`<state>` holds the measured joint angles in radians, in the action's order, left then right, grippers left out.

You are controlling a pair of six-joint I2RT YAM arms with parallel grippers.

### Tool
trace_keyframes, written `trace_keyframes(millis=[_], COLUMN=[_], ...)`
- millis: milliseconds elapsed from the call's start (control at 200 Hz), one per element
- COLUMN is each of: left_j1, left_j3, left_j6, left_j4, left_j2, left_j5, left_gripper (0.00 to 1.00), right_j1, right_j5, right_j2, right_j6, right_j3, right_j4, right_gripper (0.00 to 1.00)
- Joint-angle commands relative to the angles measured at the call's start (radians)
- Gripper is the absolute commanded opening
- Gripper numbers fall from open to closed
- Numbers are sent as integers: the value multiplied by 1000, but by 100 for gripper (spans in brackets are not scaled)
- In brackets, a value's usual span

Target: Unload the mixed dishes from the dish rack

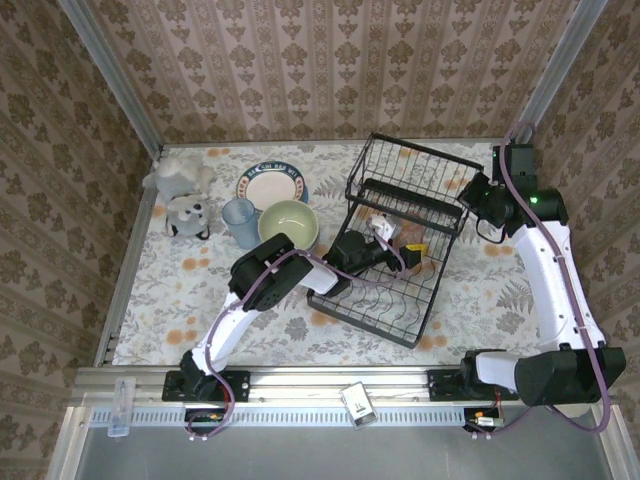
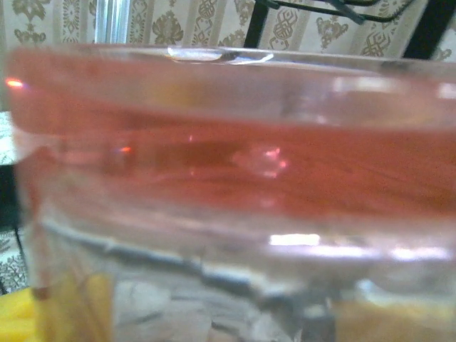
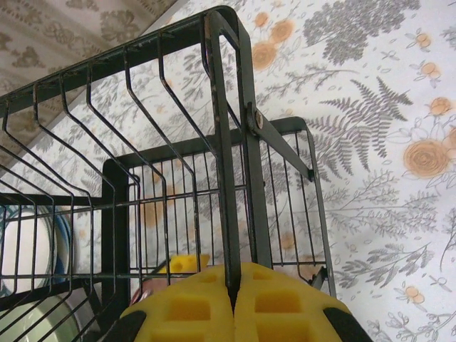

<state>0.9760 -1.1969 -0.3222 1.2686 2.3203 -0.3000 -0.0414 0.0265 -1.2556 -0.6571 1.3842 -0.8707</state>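
My left gripper [image 1: 408,252] is spread wide with the pink cup [image 2: 228,164] sitting right between the fingers (honestly can't tell if I'm squeezing it). My right gripper [image 3: 234,303] is pinched tight on a dish rack [image 3: 239,164] upright.

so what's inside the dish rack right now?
A translucent pink cup in the dish rack, below the upper shelf, with the left gripper at it. That arm and the shelf hide part of the lower tier.

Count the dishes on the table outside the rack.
3: plate at the back, blue cup and green bowl nearer, all left of the rack; the arm may hide others.
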Motion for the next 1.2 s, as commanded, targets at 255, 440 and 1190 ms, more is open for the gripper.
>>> trace_keyframes(millis=[255,440,1190], left_j1=[7,10,-44], left_j3=[77,126,316], left_j6=[-32,-75,-300], left_j4=[37,34,-243], left_j2=[-159,-223,-598], left_j5=[-49,-54,-137], left_gripper=[72,72,69], right_j1=[-99,-140,-135], right_j5=[71,56,-132], right_j2=[-80,-83,187], right_j6=[26,52,148], right_j3=[99,84,-101], right_j4=[196,249,543], right_gripper=[0,0,87])
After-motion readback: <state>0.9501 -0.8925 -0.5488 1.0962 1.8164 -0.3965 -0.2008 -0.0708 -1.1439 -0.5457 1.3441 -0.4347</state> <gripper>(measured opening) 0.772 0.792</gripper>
